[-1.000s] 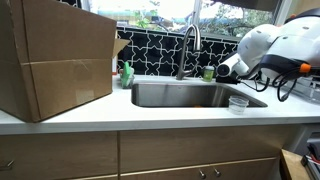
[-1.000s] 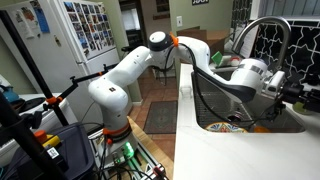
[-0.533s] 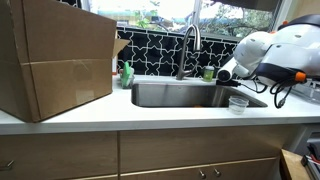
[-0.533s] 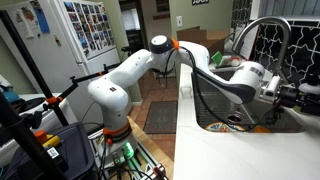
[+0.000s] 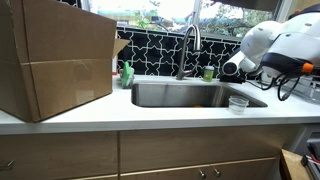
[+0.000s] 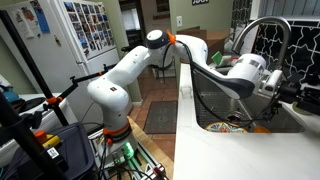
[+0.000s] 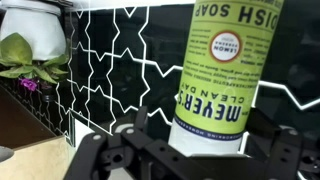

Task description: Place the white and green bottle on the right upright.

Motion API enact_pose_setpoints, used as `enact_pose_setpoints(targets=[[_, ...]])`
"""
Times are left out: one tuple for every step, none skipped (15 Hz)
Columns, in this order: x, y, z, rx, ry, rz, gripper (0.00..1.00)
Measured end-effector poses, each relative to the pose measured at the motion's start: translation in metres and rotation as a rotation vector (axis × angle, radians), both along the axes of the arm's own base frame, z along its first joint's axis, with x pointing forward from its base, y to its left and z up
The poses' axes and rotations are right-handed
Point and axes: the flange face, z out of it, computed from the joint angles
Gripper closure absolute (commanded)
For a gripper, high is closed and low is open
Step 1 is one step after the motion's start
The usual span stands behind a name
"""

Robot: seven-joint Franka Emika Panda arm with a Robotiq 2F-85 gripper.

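The sink (image 5: 180, 95) is showing brushed steel, the faucet (image 5: 188, 45) is gleaming in polished metal, and the box (image 5: 55, 60) is looking like matt brown cardboard on a smooth white counter (image 5: 150, 118). Up close, the bottle (image 7: 220, 70) is wearing a smooth, faintly glossy printed label, the tiles (image 7: 110, 80) are shining glossy black, and the gripper (image 7: 188, 150) is reading as matt black plastic. The arm (image 6: 130, 70) is glinting in glossy white shell.
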Motion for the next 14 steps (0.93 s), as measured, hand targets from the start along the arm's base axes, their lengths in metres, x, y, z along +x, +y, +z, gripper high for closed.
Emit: enact_pose_setpoints(targets=[[-0.005, 0.001, 0.006, 0.027, 0.002, 0.005, 0.0], [-0.01, 0.002, 0.013, 0.056, 0.001, 0.012, 0.0], [-0.014, 0.004, 0.02, 0.09, -0.004, 0.025, 0.0], [-0.018, 0.007, 0.028, 0.126, -0.014, 0.042, 0.0], [-0.021, 0.009, 0.036, 0.165, -0.028, 0.065, 0.0], [-0.023, 0.013, 0.045, 0.205, -0.042, 0.093, 0.0], [-0.026, 0.017, 0.053, 0.244, -0.054, 0.124, 0.0], [-0.029, 0.021, 0.062, 0.281, -0.066, 0.155, 0.0], [-0.033, 0.024, 0.07, 0.315, -0.077, 0.186, 0.0], [-0.038, 0.028, 0.078, 0.349, -0.084, 0.219, 0.0], [-0.044, 0.031, 0.085, 0.384, -0.087, 0.253, 0.0], [-0.05, 0.033, 0.092, 0.41, -0.08, 0.287, 0.0], [-0.058, 0.037, 0.098, 0.444, -0.071, 0.327, 0.0], [-0.069, 0.04, 0.104, 0.484, -0.058, 0.368, 0.0]])
